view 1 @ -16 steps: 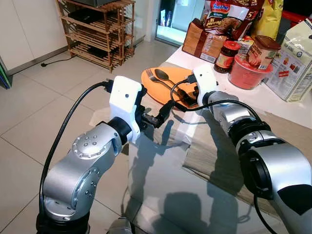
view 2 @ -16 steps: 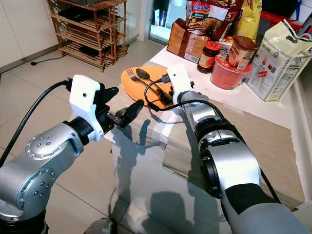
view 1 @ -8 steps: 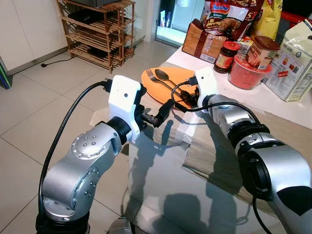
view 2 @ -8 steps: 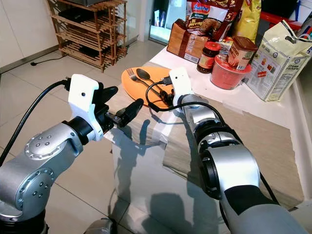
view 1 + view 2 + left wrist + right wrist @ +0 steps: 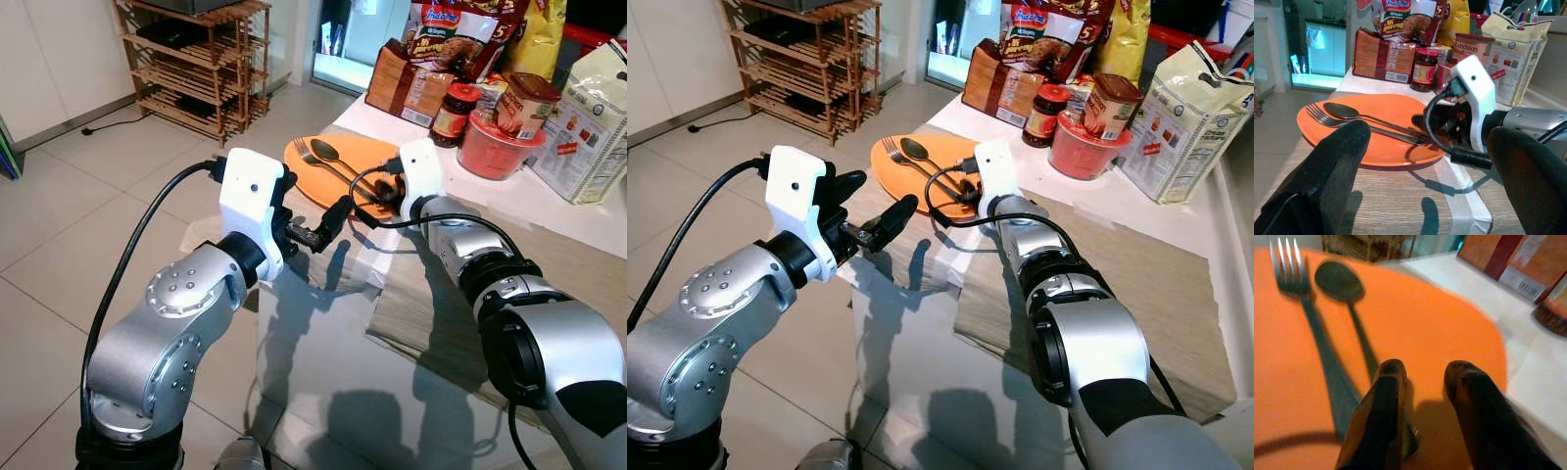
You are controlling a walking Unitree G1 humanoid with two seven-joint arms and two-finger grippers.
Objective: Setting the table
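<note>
Beyond the striped placemat [image 5: 431, 313], an orange plate [image 5: 367, 157] carries a fork [image 5: 1305, 308] and spoon [image 5: 1349, 303]. Right gripper [image 5: 1422, 382] hovers parted over their handle ends; it should draw away, still open. Left gripper [image 5: 1425, 161] waits near, spread wide and empty.

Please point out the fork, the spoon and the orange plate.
fork [image 5: 1317, 114], left wrist view, on its tines.
spoon [image 5: 1341, 110], left wrist view, on its bowl.
orange plate [image 5: 367, 149], left eye view, on a bare part near its far rim.
</note>
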